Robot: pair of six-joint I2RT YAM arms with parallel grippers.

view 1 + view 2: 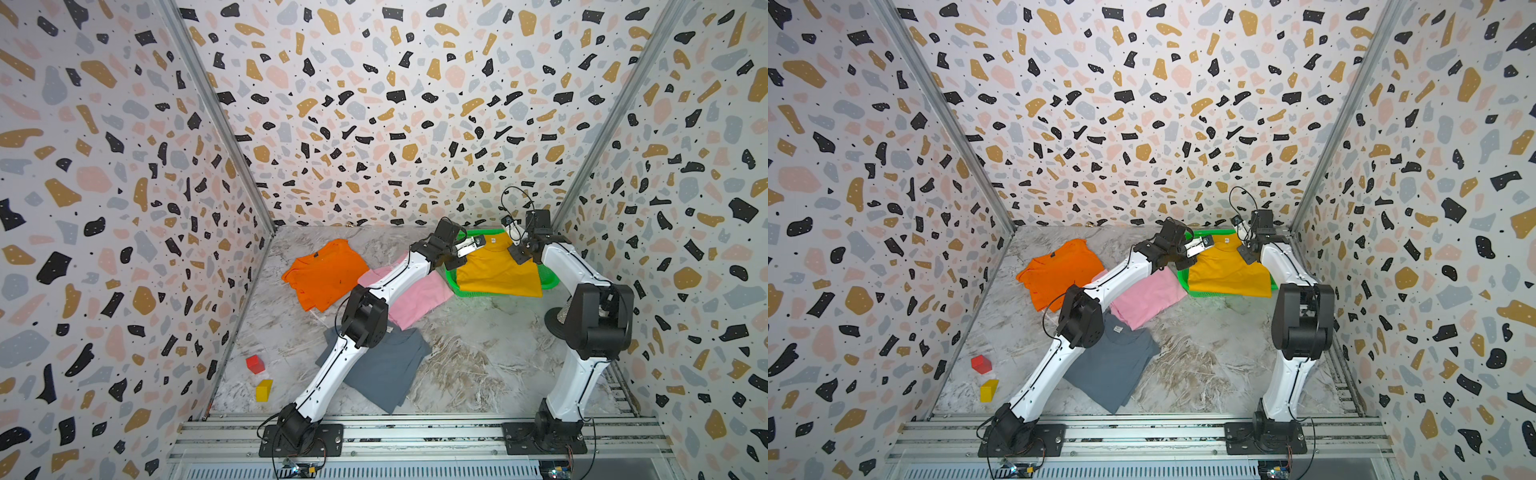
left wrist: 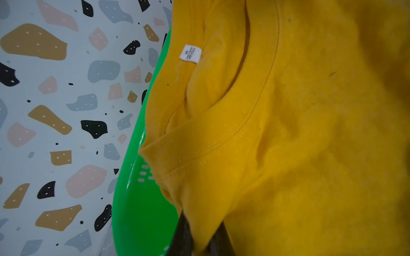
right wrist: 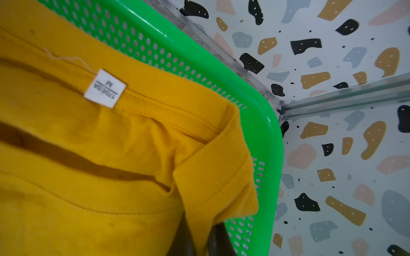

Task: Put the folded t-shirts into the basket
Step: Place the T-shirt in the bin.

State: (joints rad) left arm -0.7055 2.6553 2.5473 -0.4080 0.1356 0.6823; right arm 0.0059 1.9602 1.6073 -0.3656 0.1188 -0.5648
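Observation:
The mustard yellow t-shirt [image 1: 496, 270] [image 1: 1227, 270] lies spread over the green basket [image 1: 451, 282] [image 1: 1181, 276] in the far right corner, and its near hem hangs over the basket's front rim. My left gripper [image 1: 471, 245] [image 2: 203, 223] is shut on the shirt's collar-end corner, on the basket's left side. On the right side my right gripper [image 1: 519, 245] [image 3: 199, 226] is shut on the other collar-end corner, above the mesh wall [image 3: 155, 51]. The orange t-shirt [image 1: 326, 272], the pink one [image 1: 419, 299] and the slate grey one [image 1: 384, 370] lie folded on the table, partly under my left arm.
A red block [image 1: 255, 364] and a yellow block [image 1: 264, 390] sit near the left wall at the front. A dark cap lies behind my right arm's elbow. The back wall and the corner frame post [image 3: 332, 99] are close behind the basket.

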